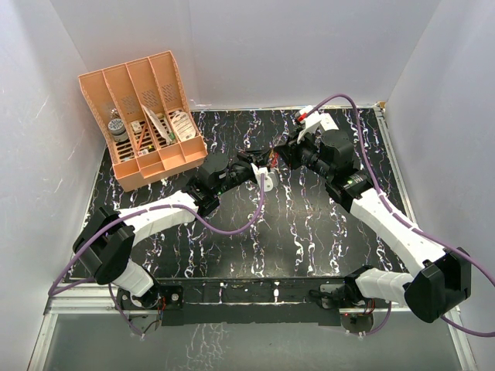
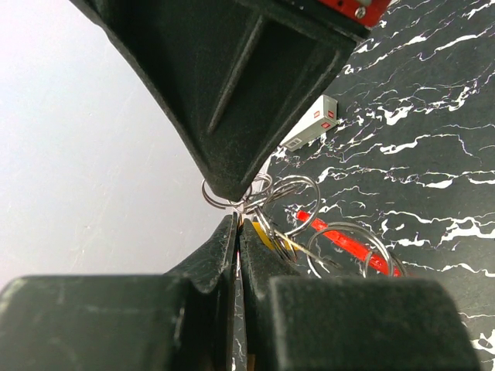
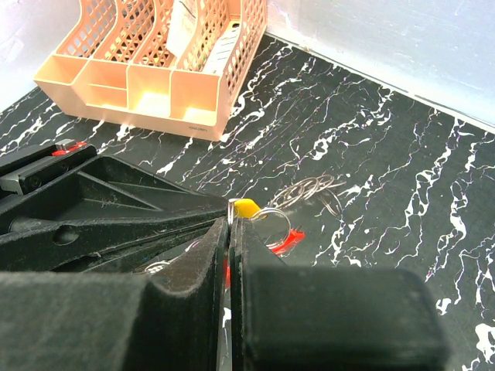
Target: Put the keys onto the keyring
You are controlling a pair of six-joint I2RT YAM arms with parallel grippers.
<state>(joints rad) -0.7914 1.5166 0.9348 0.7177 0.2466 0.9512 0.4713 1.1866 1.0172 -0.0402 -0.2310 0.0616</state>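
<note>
On the black, white-veined marbled table (image 1: 309, 232), both arms reach inward, the left gripper (image 2: 237, 229) and right gripper (image 3: 230, 216) pressed shut tip to tip at the small silvery keys (image 3: 246, 207), one yellow-headed. The top view shows little of that cluster. The wrist views show a straight red piece by the silvery rings just beside the tips.

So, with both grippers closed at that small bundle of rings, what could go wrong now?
The left gripper and right gripper meet tip to tip, so any pull may knock fingers together or tear the silver rings from a pinch. The red piece hangs by them and could snag. What each pinches is unclear.
</note>
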